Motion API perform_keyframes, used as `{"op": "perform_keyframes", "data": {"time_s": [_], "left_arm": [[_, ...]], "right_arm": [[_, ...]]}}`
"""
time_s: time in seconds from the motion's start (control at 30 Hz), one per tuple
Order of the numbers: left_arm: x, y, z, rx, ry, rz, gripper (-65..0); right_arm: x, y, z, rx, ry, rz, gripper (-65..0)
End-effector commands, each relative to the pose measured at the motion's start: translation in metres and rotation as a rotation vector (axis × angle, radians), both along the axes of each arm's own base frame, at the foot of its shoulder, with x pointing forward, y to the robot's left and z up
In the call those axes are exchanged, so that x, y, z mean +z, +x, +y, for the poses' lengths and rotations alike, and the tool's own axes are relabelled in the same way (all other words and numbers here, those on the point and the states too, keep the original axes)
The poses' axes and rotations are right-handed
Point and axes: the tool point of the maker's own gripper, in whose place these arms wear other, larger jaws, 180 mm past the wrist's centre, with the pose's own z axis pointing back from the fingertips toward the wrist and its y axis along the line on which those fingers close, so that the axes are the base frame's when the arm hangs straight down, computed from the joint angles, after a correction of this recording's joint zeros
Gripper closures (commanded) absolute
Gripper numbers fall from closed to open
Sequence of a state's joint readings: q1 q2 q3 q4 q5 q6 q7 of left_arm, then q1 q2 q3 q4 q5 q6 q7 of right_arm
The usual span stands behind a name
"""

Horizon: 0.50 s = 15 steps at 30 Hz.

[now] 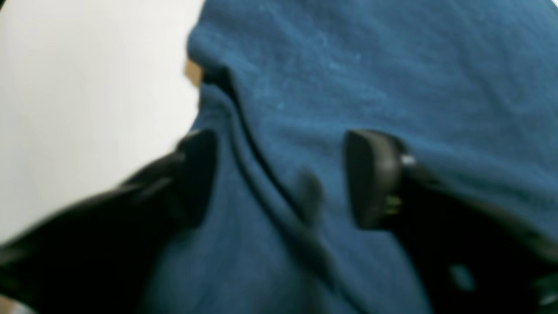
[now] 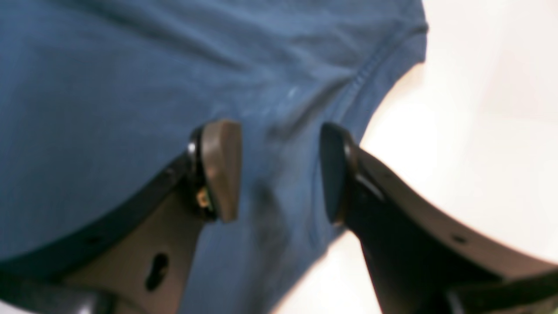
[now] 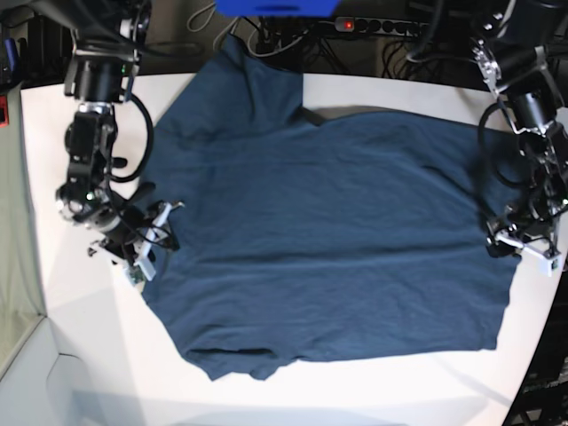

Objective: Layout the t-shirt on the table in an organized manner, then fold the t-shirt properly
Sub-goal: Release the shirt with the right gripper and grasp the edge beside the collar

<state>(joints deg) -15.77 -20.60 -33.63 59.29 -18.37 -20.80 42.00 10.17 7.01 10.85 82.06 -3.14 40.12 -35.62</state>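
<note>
The dark blue t-shirt (image 3: 337, 240) lies spread out across the white table (image 3: 355, 390), with one sleeve reaching toward the back left. My right gripper (image 3: 160, 232) stands at the shirt's left edge. In the right wrist view its jaws are open (image 2: 279, 172) over a small pinched wrinkle in the t-shirt (image 2: 109, 87), close to a hem, with the table (image 2: 479, 131) beside it. At the shirt's right edge is my left gripper (image 3: 501, 238). In the left wrist view it stands open (image 1: 287, 179) astride a raised fold of the t-shirt (image 1: 392, 65), and the table (image 1: 87, 87) shows to the left. Neither gripper holds anything.
A grey-green panel (image 3: 13, 266) borders the table on the left. Cables and a power strip (image 3: 355, 25) run behind the far edge, next to a blue object (image 3: 275, 7). The table's curved front edge lies just below the shirt's hem.
</note>
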Motion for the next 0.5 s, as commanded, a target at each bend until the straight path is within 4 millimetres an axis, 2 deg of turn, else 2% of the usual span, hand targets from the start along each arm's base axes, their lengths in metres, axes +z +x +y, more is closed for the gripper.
{"op": "perform_keyframes", "data": {"time_s": [0.0,0.13,0.23,0.47], "left_arm": [[0.027,0.008,0.012,0.015,0.038,-0.074,-51.4],[0.039,-0.022,0.016,0.038,0.079,-0.081,-54.1],[0.042,-0.05,0.029,0.075,0.114,-0.065,-54.1],[0.013,-0.124,0.056,0.136,0.177,0.04,-54.1]], "right_arm": [[0.022,0.006,0.003,0.002,0.01,-0.073,-30.3],[0.031,-0.026,0.007,0.008,-0.046,-0.074,-31.0],[0.033,-0.05,0.018,0.008,-0.047,-0.063,-31.5],[0.021,-0.09,0.024,0.014,-0.051,-0.015,-31.4]]}}
